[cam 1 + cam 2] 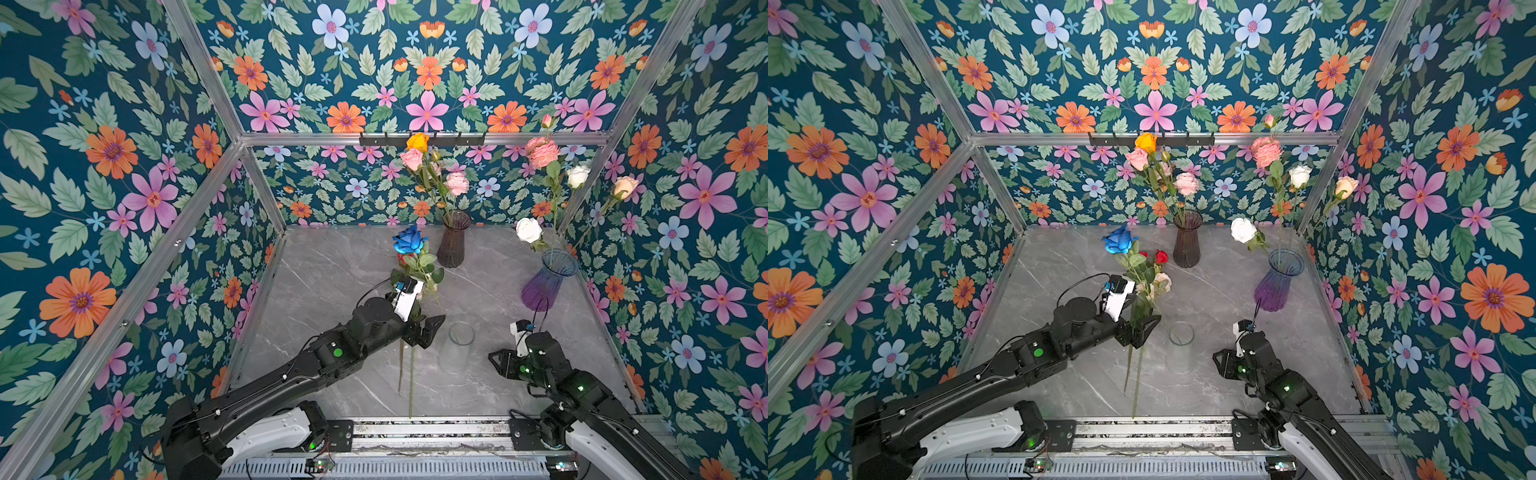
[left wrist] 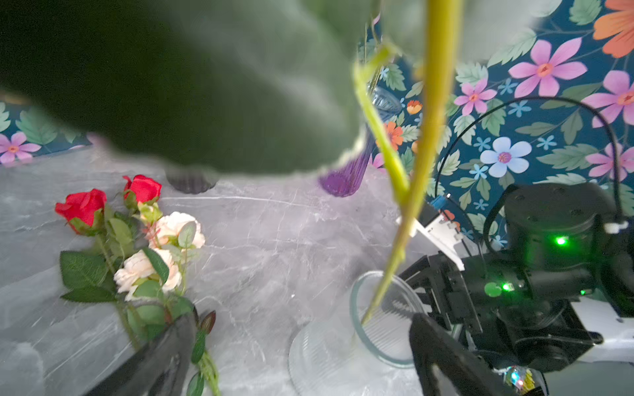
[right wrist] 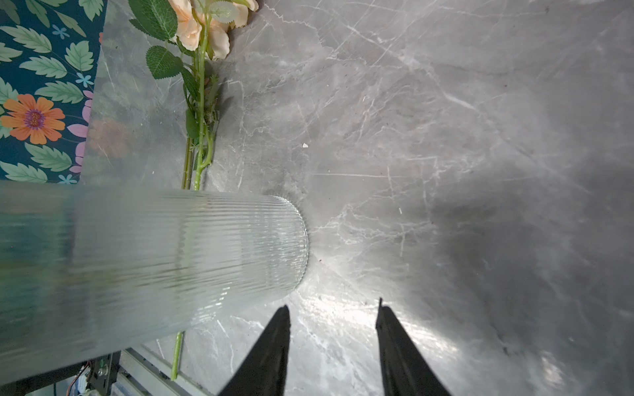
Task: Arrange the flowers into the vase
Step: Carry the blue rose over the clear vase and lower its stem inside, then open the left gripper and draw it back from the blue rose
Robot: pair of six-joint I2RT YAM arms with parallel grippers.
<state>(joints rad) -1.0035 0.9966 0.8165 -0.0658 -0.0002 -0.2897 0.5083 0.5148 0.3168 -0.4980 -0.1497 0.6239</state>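
Busy floral wallpaper [image 1: 104, 166] all round and a grey marble tabletop [image 1: 332, 266], so the real flowers take a second to pick out. The step in hand looks like the drop-off of the blue rose [image 1: 409, 240]: in the left wrist view its stem [image 2: 411, 192] runs down between the fingers and the lower end pokes into the mouth of the clear ribbed glass vase [image 1: 459, 345] at the front middle. How deep it sits I can't tell. The left gripper [image 1: 430, 332] is right beside that vase with its jaws wide apart, nothing pinched, so the rose seems to be leaning on the rim on its own. The right gripper [image 3: 332, 305] sits low just beside the same vase, jaws apart too and nothing between them; it reads to me like a hand parked there to steady the glass. The smoky brown vase [image 1: 454, 241] at the back and the purple vase [image 1: 546, 282] on the right already hold bunches. On the table by the left arm lie the red roses [image 2: 82, 205] and cream roses [image 2: 171, 226]. Next move, I'd say: back the left claw off without snagging the leaves or tipping the stem out, then go for that loose bunch, gripping low on a stem
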